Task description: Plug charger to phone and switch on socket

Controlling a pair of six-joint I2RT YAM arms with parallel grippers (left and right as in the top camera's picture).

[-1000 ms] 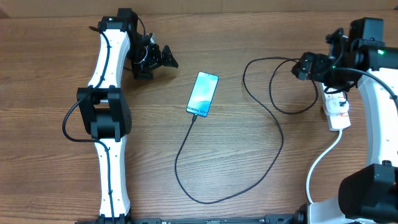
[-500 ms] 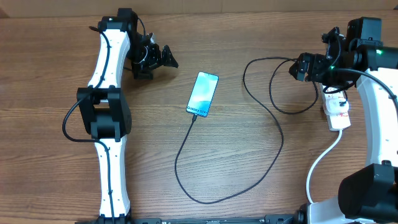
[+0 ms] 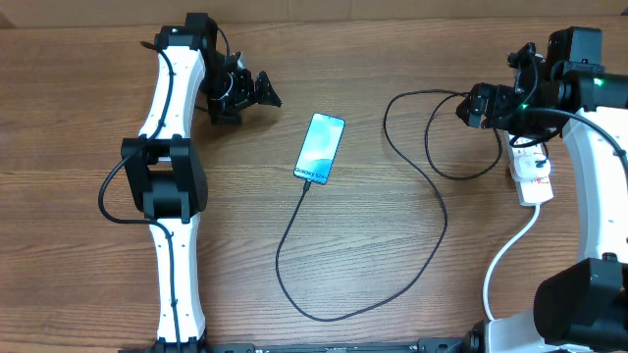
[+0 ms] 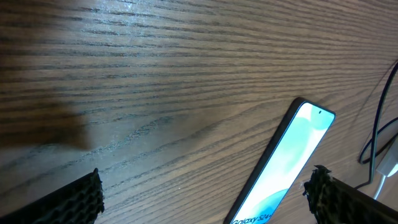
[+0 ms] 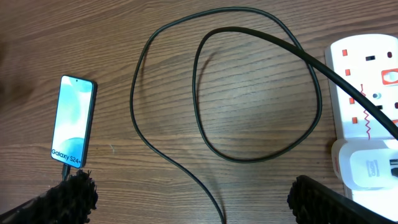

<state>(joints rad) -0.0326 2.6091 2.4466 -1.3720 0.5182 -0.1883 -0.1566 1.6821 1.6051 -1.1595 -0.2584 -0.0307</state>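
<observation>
The phone (image 3: 319, 148) lies face up mid-table, its screen lit blue-teal; it also shows in the left wrist view (image 4: 286, 162) and the right wrist view (image 5: 71, 121). The charger's black cable (image 3: 446, 218) meets the phone's near short edge, sweeps in a big loop and runs to a white adapter (image 5: 367, 167) seated in the socket (image 3: 535, 176). My left gripper (image 3: 257, 90) hangs open to the left of the phone. My right gripper (image 3: 471, 106) is open over the cable loop (image 5: 131, 93), just left of the socket (image 5: 367, 74). Nothing is between either pair of fingers.
The socket's white lead (image 3: 505, 250) curves toward the front right corner. The left arm's white links (image 3: 172, 176) stretch along the left side of the wooden table (image 3: 392, 284). Red switches (image 5: 392, 74) dot the socket; I cannot tell how they are set.
The right gripper shifted slightly left a second ago and has held still since. The left arm, phone and cable have not moved.
</observation>
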